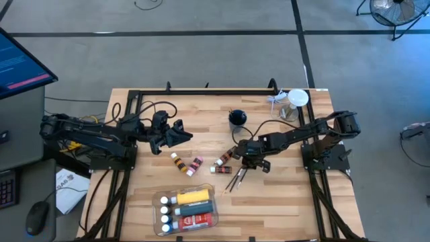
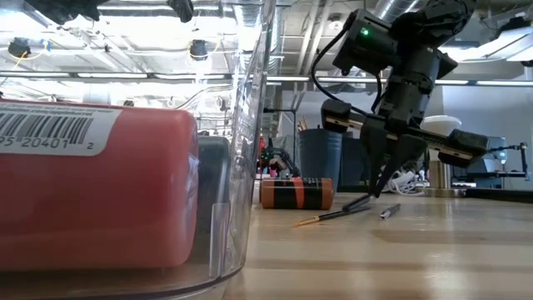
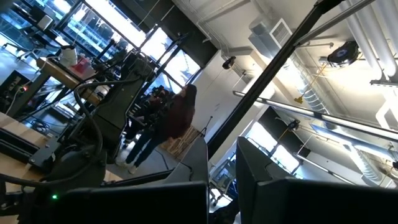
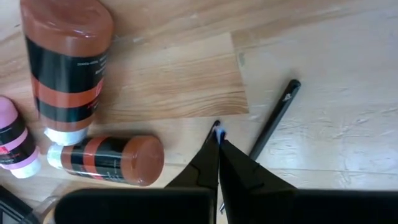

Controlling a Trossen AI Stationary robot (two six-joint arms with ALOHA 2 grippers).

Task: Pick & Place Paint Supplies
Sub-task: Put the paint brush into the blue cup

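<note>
My right gripper (image 1: 246, 160) (image 4: 217, 138) points steeply down at the table's middle, shut on the end of a thin dark brush (image 2: 337, 213). Another dark brush (image 4: 272, 121) lies flat beside the fingertips. Two brown-and-black paint bottles (image 4: 67, 68) (image 4: 107, 159) and a pink one (image 4: 12, 144) lie on their sides to the gripper's left. My left gripper (image 1: 180, 133) hangs shut and raised over the table's left half, holding nothing. My right gripper pinches the brush's dark handle end (image 2: 370, 200) between its two fingertips (image 4: 219, 132), where a bit of blue and white shows. The fingers come from above, slanting down. The brush's dark tip end (image 2: 301, 222) rests on the table, and the held end is slightly raised.
A clear tray (image 1: 160, 199) near the front edge holds several bottles, among them a yellow one (image 1: 193, 195) and a red one (image 2: 100, 192). A dark cup (image 1: 236, 119) and a jar with a white lid (image 1: 296, 99) stand at the far side.
</note>
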